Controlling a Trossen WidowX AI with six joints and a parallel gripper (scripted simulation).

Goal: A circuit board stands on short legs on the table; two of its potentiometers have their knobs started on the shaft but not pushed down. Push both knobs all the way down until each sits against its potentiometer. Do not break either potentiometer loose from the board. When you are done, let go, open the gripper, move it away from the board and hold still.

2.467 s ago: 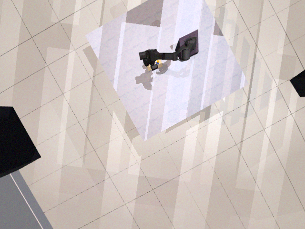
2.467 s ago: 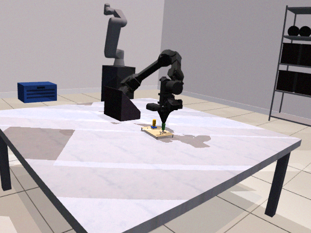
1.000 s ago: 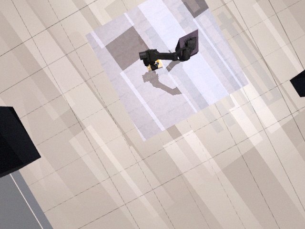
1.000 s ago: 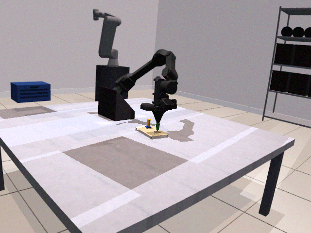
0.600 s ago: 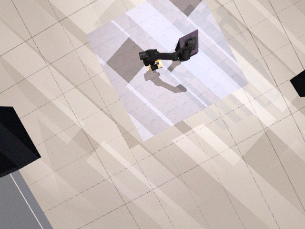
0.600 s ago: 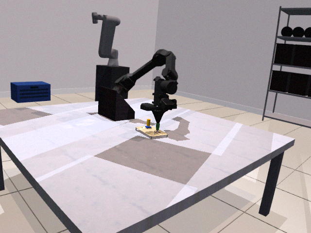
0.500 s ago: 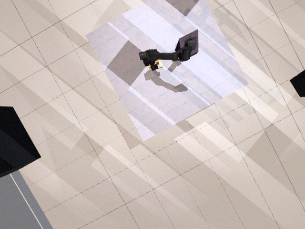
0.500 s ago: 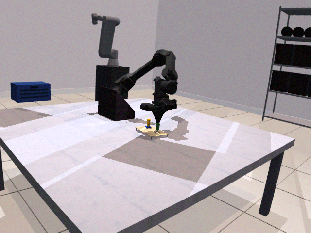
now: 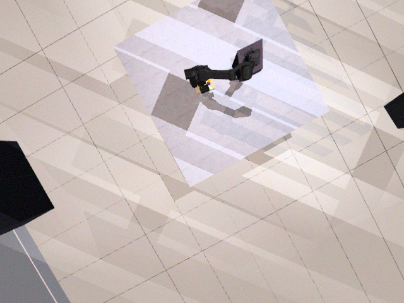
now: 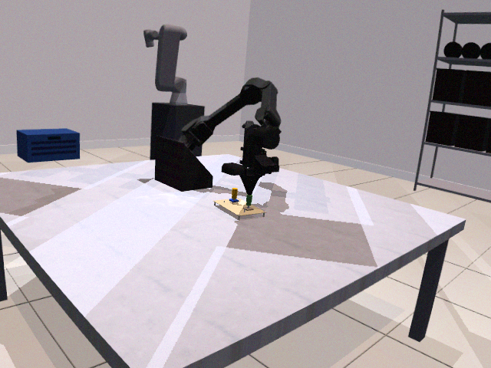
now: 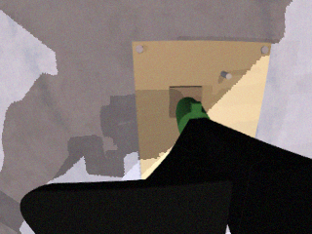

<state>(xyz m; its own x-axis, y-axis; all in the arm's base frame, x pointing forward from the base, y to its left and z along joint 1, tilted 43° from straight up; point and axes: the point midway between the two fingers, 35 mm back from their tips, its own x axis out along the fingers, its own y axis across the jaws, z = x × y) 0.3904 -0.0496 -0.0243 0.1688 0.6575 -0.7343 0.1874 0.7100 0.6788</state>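
Note:
The tan circuit board [image 10: 230,207] [image 11: 153,68] stands on short legs. A green knob [image 10: 248,200] [image 11: 183,114] is upright over the brown potentiometer [image 10: 248,208] [image 11: 175,94] near one end. A short, narrower section shows between them in the exterior view. A yellow-orange knob [image 10: 235,193] [image 9: 209,81] stands above the blue potentiometer [image 10: 234,200] [image 9: 209,83]; whether it sits flush is too small to tell. My gripper [image 10: 249,193] [image 11: 197,127] is shut and points down, its tips at the top of the green knob, which appears held between them. The wrist view hides the yellow-orange knob.
A small grey post [image 11: 225,75] stands on the board beside the brown potentiometer. The arm's dark base [image 10: 178,166] [image 9: 250,60] stands on the table [image 10: 158,253] behind the board. A blue crate [image 10: 47,145] and a shelf rack [image 10: 426,138] are beyond the table.

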